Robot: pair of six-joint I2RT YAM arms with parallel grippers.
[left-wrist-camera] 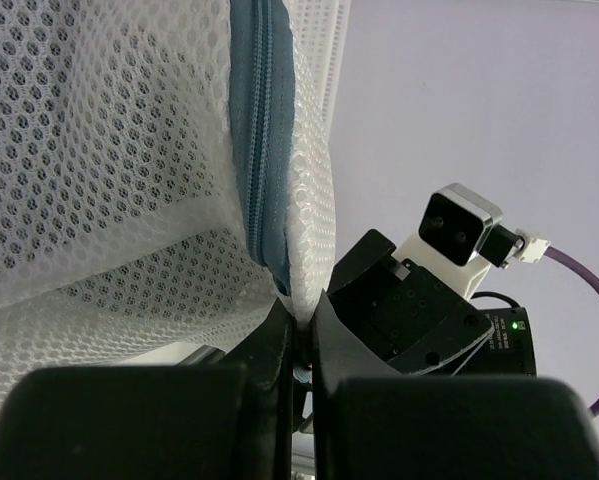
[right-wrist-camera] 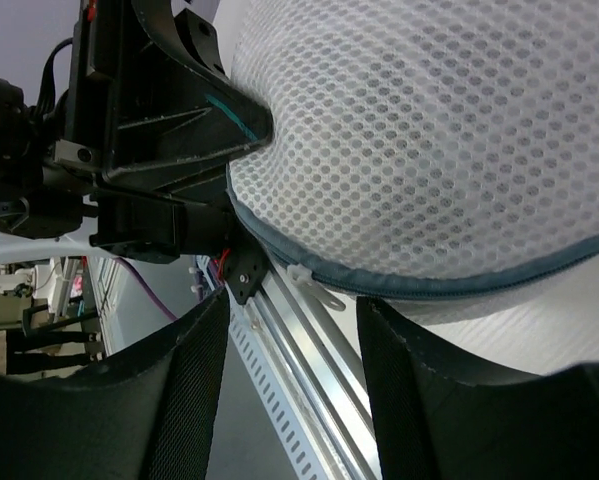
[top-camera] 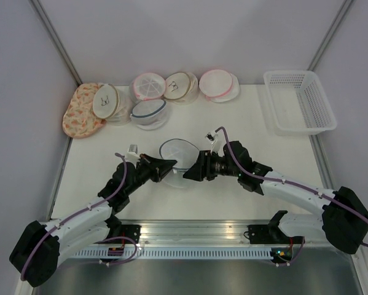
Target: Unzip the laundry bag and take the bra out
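Observation:
The laundry bag (top-camera: 176, 152), a white mesh dome with a grey-blue zipper rim (left-wrist-camera: 260, 130), is held off the table between both arms. My left gripper (top-camera: 169, 167) is shut on the bag's mesh edge just below the zipper, its jaws pinching the fabric (left-wrist-camera: 301, 322). My right gripper (top-camera: 190, 173) is open on the bag's other side. Its fingers stand apart at either side of the small white zipper pull (right-wrist-camera: 317, 291), which hangs from the rim without touching them (right-wrist-camera: 293, 308). The bra is hidden; no black fabric shows through the mesh (right-wrist-camera: 449, 130).
Along the back stand pink-rimmed mesh bags (top-camera: 150, 86) (top-camera: 219, 83), beige-rimmed bags with a bra drawing (top-camera: 107, 100) (top-camera: 179, 85), another grey-blue-rimmed bag (top-camera: 148, 112) and a floral pouch (top-camera: 79, 112). A white plastic basket (top-camera: 298, 101) sits back right. An aluminium rail (top-camera: 190, 233) runs along the near edge.

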